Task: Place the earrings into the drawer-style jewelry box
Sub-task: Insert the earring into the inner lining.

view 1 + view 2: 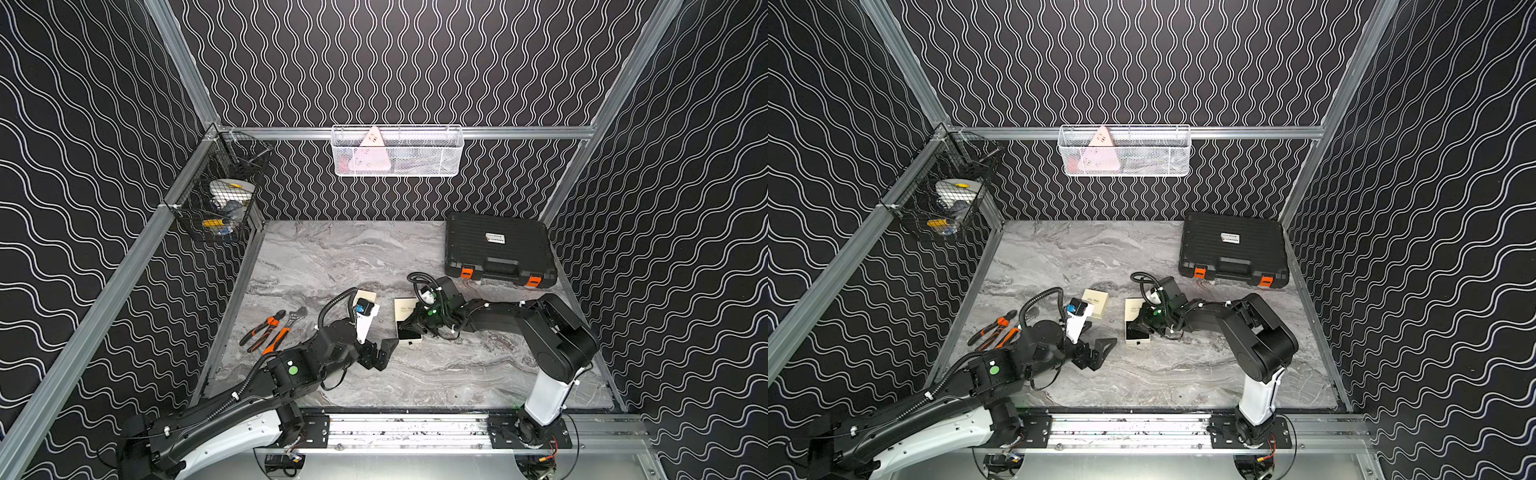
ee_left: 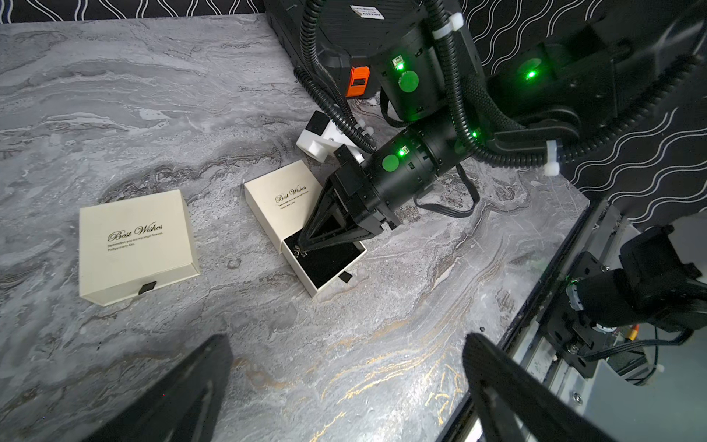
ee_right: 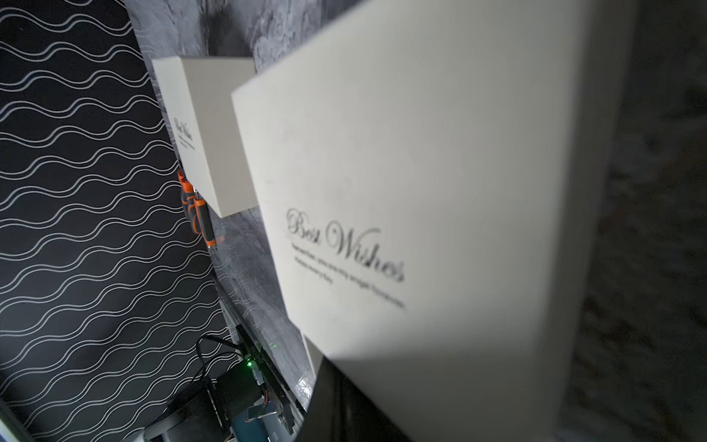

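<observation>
So the right pincer (image 2: 303,245) was clenched tight, its tips dipped into the pulled-out, black-lined drawer (image 2: 329,264) of the cream cardboard drawer-style jewelry box printed "Best Wishes" (image 2: 285,197). The earrings (image 2: 300,252), just a tiny shiny speck from the left wrist view, sat right at those tips over the black lining. Honestly couldn't tell if the tips were pinching them or if they lay loose on the lining.

The left pincer (image 2: 347,336) was released, jaws spread wide with nothing between them, hanging over the bare grey marbled bench (image 2: 153,95). The open box lay out ahead of it, not touching.

A second cream cardboard box (image 2: 134,245), drawer shut, sat beside the open one on the side away from the right pincer, with a gap between them. Orange-handled pliers (image 1: 262,328) and a silver adjustable wrench (image 1: 297,313) lay back behind the left pincer, alongside its arm. A black plastic tool case with orange latches (image 1: 498,249) was off behind the right pincer, well apart from both boxes.
</observation>
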Controlling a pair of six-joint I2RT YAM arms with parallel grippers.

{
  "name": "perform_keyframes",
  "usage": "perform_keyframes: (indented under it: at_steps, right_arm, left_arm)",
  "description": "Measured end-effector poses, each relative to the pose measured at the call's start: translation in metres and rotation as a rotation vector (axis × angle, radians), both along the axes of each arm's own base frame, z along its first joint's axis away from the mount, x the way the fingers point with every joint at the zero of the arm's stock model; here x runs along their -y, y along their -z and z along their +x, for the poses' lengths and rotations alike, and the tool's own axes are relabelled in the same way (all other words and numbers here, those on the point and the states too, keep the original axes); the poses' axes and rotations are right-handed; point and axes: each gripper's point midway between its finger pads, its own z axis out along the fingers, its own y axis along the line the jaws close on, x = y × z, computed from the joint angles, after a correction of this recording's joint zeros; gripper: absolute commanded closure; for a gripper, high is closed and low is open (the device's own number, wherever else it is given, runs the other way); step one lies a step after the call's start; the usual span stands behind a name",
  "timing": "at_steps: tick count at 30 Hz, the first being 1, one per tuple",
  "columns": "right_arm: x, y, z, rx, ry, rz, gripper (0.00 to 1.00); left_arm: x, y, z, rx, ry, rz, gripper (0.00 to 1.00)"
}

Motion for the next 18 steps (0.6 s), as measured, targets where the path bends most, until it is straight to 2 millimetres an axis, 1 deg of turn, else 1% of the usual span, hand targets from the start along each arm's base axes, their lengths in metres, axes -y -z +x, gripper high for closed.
perform_keyframes:
  at_steps: [9, 15, 18]
  right_arm:
    - [0.0002, 0.0042, -0.0014, 0.014, -0.011, -0.045, 1.00]
    - [0.0003, 0.0036, -0.0008, 0.017, -0.016, -0.057, 1.00]
    - [0.0009, 0.0006, -0.0002, 0.022, -0.013, -0.066, 0.95]
  left_arm:
    - [-0.0002, -0.0007, -0.0001, 0.002, 0.000, -0.002, 0.01]
    - [-0.0001, -0.0007, -0.0002, 0.002, 0.000, -0.002, 0.01]
    - [-0.0001, -0.0007, -0.0002, 0.002, 0.000, -0.002, 0.01]
